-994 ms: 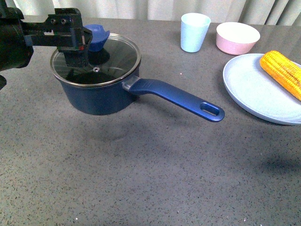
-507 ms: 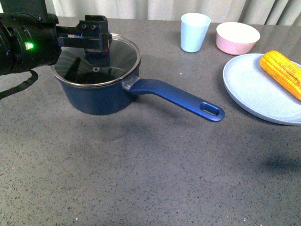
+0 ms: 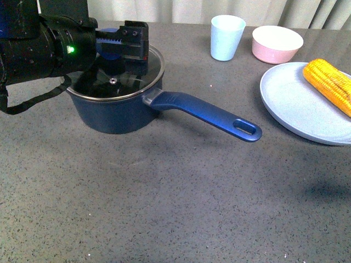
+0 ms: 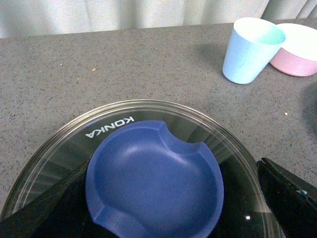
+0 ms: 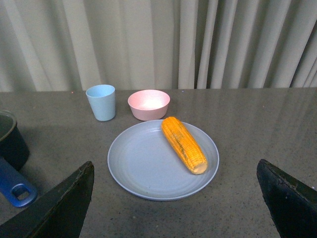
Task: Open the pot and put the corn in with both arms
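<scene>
The dark blue pot (image 3: 118, 112) stands at the left with its glass lid (image 3: 137, 82) on and its long handle (image 3: 208, 114) pointing right. My left gripper (image 3: 118, 44) is open over the lid, its fingers either side of the blue knob (image 4: 153, 181). The corn (image 3: 329, 83) lies on a pale blue plate (image 3: 296, 104) at the right. In the right wrist view the corn (image 5: 183, 144) on the plate (image 5: 143, 168) lies ahead of my open, empty right gripper (image 5: 176, 208). The right gripper is out of the front view.
A pale blue cup (image 3: 227, 37) and a pink bowl (image 3: 277, 44) stand at the back, between pot and plate. They also show in the right wrist view, cup (image 5: 101, 102) and bowl (image 5: 148, 104). Curtains hang behind the grey table (image 3: 181, 203).
My left arm has moved right across the pot, so the gripper now sits over the lid's knob. The pot, lid and corn have not moved.
</scene>
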Controlling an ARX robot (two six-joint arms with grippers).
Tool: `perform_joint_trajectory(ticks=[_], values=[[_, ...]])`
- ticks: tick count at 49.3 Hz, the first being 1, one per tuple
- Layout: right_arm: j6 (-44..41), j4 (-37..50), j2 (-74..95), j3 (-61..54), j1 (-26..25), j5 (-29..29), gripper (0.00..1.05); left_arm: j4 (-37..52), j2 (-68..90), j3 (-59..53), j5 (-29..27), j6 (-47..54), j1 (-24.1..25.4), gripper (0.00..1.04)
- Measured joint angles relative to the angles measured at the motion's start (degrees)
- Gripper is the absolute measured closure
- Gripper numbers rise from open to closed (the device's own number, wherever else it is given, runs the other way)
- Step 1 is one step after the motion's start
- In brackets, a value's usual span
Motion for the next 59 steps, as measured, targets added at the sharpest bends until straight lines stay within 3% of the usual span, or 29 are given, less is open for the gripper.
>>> perform_joint_trajectory(ticks=[17, 26, 28, 48, 59], values=[[0.00, 0.00, 0.00, 0.00, 0.00, 0.00, 0.09, -2.25, 2.21, 3.17, -1.27, 0.81, -0.39, 0.10], [0.00, 0.00, 0.00, 0.00, 0.00, 0.00, 0.09, -3.39, 2.47, 4.07, -3.06, 0.79, -0.17, 0.42], [0.00, 0.00, 0.00, 0.00, 0.00, 0.02, 0.09, -3.56, 2.47, 4.07, -3.19, 0.79, -0.15, 0.45], [0.00, 0.00, 0.00, 0.00, 0.00, 0.00, 0.09, -5.64, -4.28, 1.79, -5.55, -2.10, 0.48, 0.45], [0.00, 0.00, 0.00, 0.00, 0.00, 0.00, 0.09, -4.68, -10.03, -0.61, -5.62, -3.39, 6.29, 0.45]])
